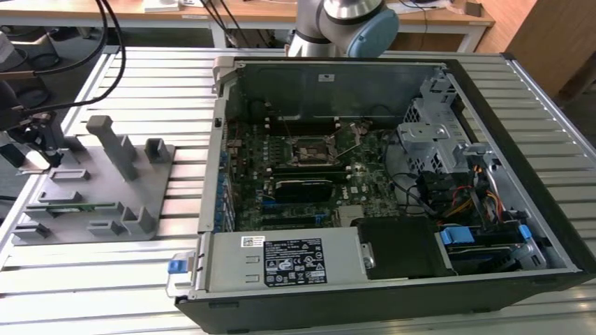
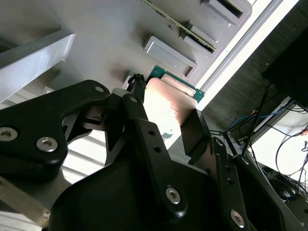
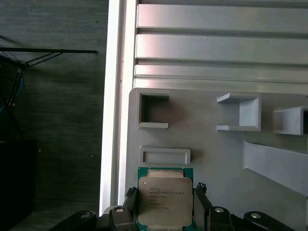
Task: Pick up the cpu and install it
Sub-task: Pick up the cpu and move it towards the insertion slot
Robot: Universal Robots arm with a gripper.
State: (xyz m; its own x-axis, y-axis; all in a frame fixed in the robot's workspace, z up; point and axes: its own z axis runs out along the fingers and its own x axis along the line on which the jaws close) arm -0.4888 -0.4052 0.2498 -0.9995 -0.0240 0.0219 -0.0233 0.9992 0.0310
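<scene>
Gripper [image 3: 165, 191] pinching cpu [image 3: 165, 202] by opposite edges, grey fixture [image 3: 216, 159] beneath

The slatted aluminium table [image 1: 149, 70] carries a grey fixture plate [image 1: 172, 199] at the exterior view's left and an open computer case [image 1: 373, 310] centre-right.

High exterior — wrist views near cpu [image 3: 166, 202]

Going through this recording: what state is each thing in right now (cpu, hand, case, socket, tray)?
cpu: silver top up, over the grey tray, held by two opposite edges; cannot tell whether it is lifted.
hand: shut on the cpu.
computer case: lying on its side, open, side panel off.
socket: looks empty.
grey tray: flat on the table beside the case.
memory stick: standing on its long edge in its tray slots.
</scene>
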